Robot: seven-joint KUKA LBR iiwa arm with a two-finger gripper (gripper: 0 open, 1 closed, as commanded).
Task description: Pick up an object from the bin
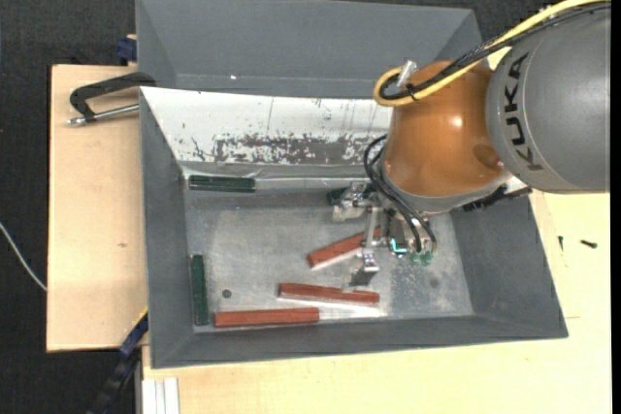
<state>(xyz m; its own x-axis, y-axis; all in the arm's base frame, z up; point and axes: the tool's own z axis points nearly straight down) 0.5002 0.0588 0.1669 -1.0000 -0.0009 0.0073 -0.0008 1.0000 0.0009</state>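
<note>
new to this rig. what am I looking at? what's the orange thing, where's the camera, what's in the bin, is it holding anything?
There is a single camera, looking down into a grey metal bin from above and a little to one side. The large grey body with the orange cover on the right is a KUKA robot arm. Its job is to pick one thing out of the bin.

Its gripper is low in the bin, at the right end of a tilted red-brown stick. I can't tell from this view whether that stick is actually gripped.

A second red-brown stick lies flat just in front of the gripper, and a third red-brown stick lies along the front wall. One dark green stick lies by the back wall and another dark green stick by the left wall.
</note>
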